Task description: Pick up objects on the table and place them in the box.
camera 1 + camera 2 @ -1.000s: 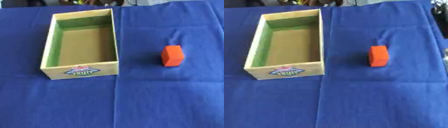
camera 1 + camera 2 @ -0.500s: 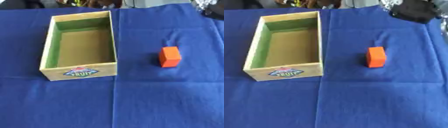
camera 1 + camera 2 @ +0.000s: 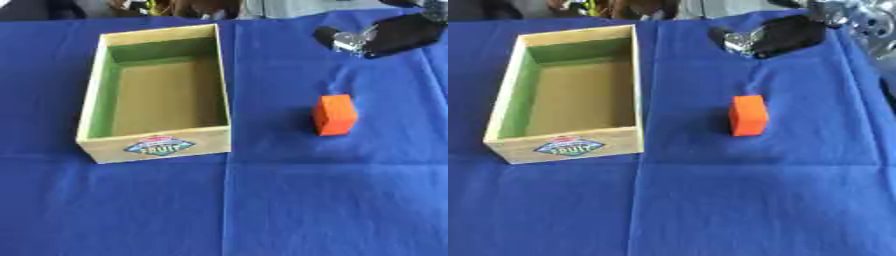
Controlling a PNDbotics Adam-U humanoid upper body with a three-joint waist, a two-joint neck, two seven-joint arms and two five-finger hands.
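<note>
the job at this point is the reach for the orange block [image 3: 335, 115], and it looks barely begun. the block sits on the blue cloth [image 3: 262, 210] to the right of the box [image 3: 223, 90], well apart from its wall, with bare cloth on every side. to my eye the clean way to do it is to come down from above, fingers on one flat side and the thumb on the opposite one, squared up so the block does not twist or skid on the cloth. the cloth has folds, so dragging the block sideways could catch it; a straight lift seems safer. after that the carry is short: leftward over the near-right wall and down into the box, whose inside is bare cardboard with a green-tinted left wall.

the right hand [image 3: 776, 36] comes in from the upper right corner, black with silver parts, stretched toward the left and hanging beyond the block, not touching it. it holds nothing. i cannot tell from here whether its fingers are straight or curled; the shape is a dark blur with a shiny patch near its tip. the left hand does not show at all.
</note>
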